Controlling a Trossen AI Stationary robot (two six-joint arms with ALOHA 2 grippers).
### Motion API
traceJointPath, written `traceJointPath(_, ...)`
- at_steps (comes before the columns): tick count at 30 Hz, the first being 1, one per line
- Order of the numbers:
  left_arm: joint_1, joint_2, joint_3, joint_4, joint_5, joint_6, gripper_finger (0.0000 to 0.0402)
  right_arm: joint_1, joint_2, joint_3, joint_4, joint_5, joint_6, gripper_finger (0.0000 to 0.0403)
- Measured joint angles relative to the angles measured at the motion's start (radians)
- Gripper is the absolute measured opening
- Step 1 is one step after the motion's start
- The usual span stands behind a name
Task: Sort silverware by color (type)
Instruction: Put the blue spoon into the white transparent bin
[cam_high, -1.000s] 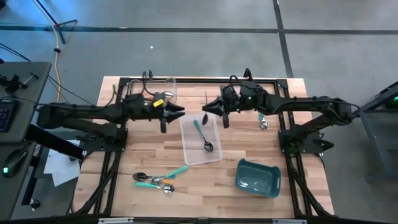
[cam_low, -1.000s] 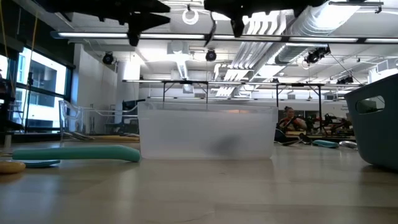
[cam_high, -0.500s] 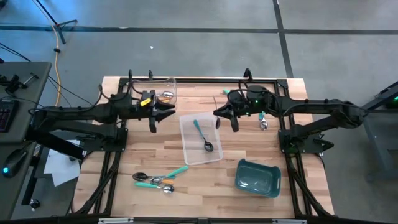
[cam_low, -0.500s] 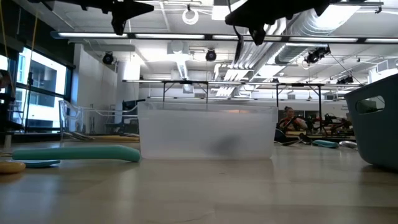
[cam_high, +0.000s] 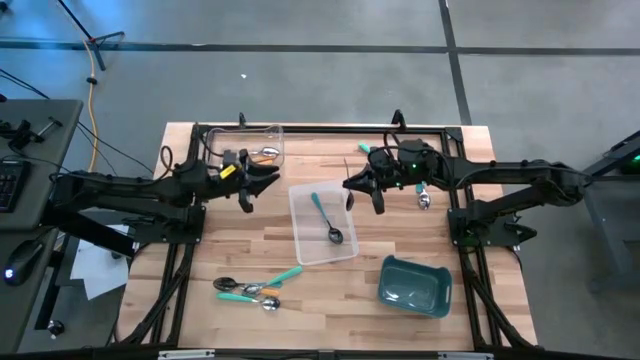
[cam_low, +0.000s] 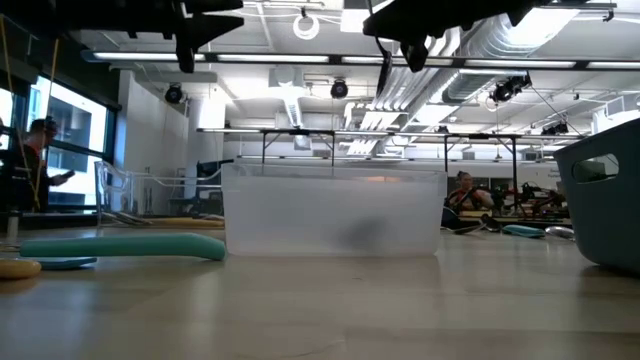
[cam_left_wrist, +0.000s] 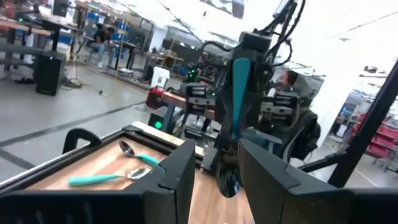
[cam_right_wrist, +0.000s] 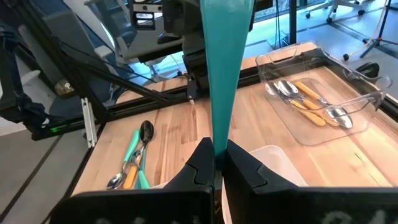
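From above, your right pincer (cam_high: 352, 186) hangs at the far right corner of the middle clear tray (cam_high: 345, 250), mid-bench; carry it over the tray's centre before letting go. Its wrist view shows the fingers pinched on a teal-handled spoon (cam_right_wrist: 222, 68), long axis upright. The left pincer (cam_high: 259, 184) waits parted and empty near the bench's far left corner.

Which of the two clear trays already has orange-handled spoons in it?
The far tray at the table's back edge, by the left hand. It holds the orange-handled spoons. The middle tray holds only one teal-handled spoon.
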Motion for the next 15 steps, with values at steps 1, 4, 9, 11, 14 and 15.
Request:
traceJointPath(1, 0.000, 0.000, 0.000, 0.000, 0.004, 0.007, 0.0113, 0.000, 0.000, 0.000, 0.000, 0.000, 0.006, 0.0001)
traceJointPath(4, 0.000, 0.000, 0.000, -0.006, 0.017, 0.041, 0.0113, 0.000, 0.000, 0.000, 0.000, 0.000, 0.016, 0.0001)
traceJointPath(9, 0.000, 0.000, 0.000, -0.005, 0.017, 0.074, 0.0113, 0.000, 0.000, 0.000, 0.000, -0.001, 0.050, 0.0001)
traceJointPath(11, 0.001, 0.000, 0.000, -0.005, 0.017, 0.089, 0.0113, 0.001, 0.005, 0.000, 0.010, -0.003, 0.108, 0.0000)
traceJointPath(14, 0.001, 0.000, 0.000, -0.005, 0.013, 0.098, 0.0113, 0.015, 0.031, 0.021, 0.014, -0.013, 0.177, 0.0000)
traceJointPath(15, 0.001, 0.000, 0.000, -0.005, 0.003, 0.098, 0.0113, 0.023, 0.047, 0.039, 0.014, -0.018, 0.186, 0.0000)
